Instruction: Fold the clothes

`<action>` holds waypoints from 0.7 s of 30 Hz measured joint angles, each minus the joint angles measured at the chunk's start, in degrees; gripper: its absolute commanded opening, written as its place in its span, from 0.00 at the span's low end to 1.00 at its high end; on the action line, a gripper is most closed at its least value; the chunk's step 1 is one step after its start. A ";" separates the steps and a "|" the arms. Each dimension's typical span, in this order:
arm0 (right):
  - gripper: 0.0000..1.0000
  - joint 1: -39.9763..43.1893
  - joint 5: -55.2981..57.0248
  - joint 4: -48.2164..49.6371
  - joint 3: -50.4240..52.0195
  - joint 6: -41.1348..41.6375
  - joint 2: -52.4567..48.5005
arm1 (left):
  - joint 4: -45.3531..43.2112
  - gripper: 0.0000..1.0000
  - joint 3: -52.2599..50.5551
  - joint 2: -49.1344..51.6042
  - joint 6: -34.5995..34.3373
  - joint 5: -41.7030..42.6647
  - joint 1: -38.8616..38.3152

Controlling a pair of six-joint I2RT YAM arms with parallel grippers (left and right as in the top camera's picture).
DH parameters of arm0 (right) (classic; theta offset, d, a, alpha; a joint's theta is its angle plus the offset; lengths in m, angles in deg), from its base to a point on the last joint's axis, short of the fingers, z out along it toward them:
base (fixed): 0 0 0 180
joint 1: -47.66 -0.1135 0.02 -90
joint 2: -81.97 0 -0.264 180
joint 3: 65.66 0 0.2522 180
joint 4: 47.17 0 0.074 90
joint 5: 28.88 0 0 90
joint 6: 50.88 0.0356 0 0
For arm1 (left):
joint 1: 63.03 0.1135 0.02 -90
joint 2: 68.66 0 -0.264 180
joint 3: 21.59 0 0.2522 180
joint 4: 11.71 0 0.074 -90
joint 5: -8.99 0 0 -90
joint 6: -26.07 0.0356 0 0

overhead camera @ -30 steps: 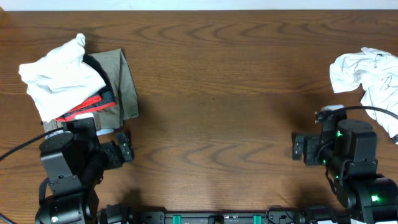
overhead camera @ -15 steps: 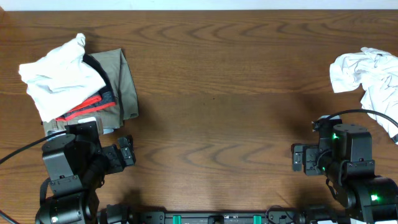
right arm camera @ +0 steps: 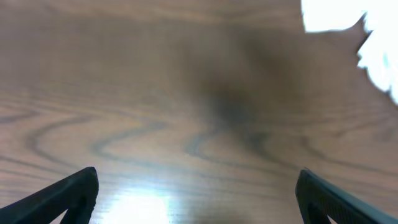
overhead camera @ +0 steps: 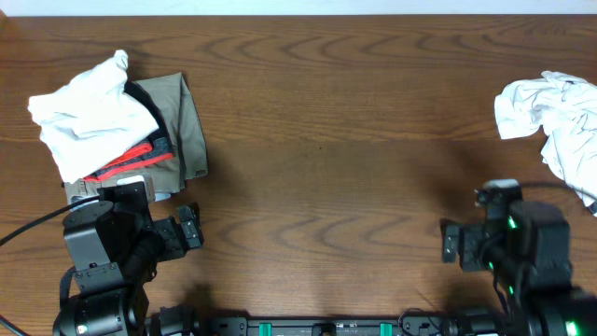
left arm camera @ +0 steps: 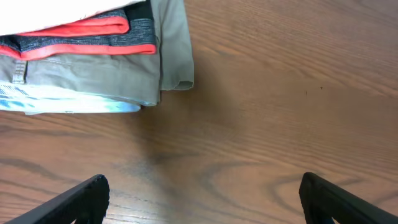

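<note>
Your left end effector (left arm camera: 203,182) is raised well above the near-left of the table (overhead camera: 326,112), fingers spread wide, holding nothing. Just beyond it are the stacked clothes (overhead camera: 121,131): a crumpled white garment (overhead camera: 84,112) on top, a black piece (overhead camera: 147,97) and a grey piece with red trim (overhead camera: 140,157) under it, a khaki piece (overhead camera: 191,121) below those, and a pale blue-white layer (left arm camera: 68,104) at the bottom. Your right end effector (right arm camera: 198,174) is equally wide and empty over bare wood. A second white garment (overhead camera: 550,112) lies crumpled at the far right edge, well apart from the stack and blurred in your right wrist view.

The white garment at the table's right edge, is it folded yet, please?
Not folded: the white garment lies bunched in irregular wrinkles.
</note>
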 measured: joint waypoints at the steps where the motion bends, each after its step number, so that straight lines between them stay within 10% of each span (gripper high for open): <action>1: 0.99 0.00 0.04 0.00 0.00 0.00 2.82 | 0.00 0.98 0.02 0.00 -0.02 0.00 0.00; 21: 0.99 0.00 0.04 -2.43 0.02 0.00 30.86 | 0.02 0.98 0.02 0.00 0.00 0.00 0.00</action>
